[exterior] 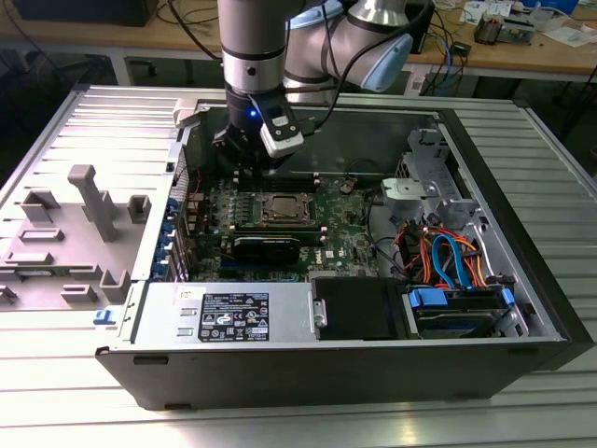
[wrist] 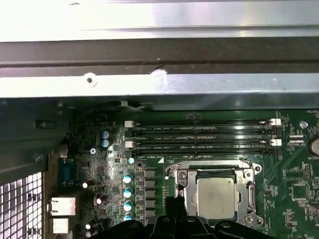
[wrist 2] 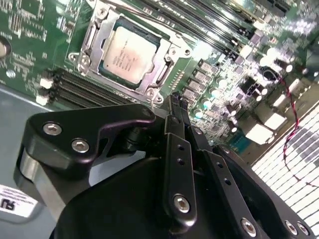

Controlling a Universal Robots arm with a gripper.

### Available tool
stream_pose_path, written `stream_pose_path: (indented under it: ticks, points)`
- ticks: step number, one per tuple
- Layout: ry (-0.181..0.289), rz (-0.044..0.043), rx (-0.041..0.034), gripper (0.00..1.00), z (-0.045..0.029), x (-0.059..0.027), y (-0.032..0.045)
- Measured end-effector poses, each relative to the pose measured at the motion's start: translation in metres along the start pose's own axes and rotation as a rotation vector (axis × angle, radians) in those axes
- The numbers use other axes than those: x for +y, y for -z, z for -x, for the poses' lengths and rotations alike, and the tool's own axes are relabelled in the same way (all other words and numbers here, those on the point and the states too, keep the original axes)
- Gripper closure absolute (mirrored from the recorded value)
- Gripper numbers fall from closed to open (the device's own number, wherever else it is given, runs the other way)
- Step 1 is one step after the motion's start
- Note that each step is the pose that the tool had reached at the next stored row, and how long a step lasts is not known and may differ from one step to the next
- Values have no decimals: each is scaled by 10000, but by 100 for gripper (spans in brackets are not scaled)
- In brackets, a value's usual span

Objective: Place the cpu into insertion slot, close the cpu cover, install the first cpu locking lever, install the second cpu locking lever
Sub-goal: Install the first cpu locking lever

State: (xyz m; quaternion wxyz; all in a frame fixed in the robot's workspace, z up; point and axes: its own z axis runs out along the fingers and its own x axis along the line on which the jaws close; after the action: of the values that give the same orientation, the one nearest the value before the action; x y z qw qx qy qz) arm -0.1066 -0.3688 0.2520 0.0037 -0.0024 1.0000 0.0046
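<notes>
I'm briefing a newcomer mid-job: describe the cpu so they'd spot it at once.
Inside the open computer case, find the green motherboard. Near its middle, beside the long black memory slots, sits the cpu: the one flat, silvery square among dark slots and small components.

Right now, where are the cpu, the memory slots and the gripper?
cpu (wrist: 216, 197): first wrist view, middle of its metal top.
memory slots (wrist: 199, 134): first wrist view, middle of the row.
gripper (wrist 2: 178, 105): second wrist view, between its fingertips.
</notes>
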Motion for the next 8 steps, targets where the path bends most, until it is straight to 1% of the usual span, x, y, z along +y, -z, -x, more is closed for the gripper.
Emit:
stream_pose_path:
  ticks: [3,4,5,6,7,8]
  points:
    - [1258,12,10,89,-10,0,-8]
    - [1322,11,12,89,-107,1,-8]
    - [1306,13,10,89,-129,2,-10]
    - [1141,9,11,89,-133,1,-9]
    - [1088,7,12,89,-137,1,-4]
    - [1085,8,10,89,-138,6,25]
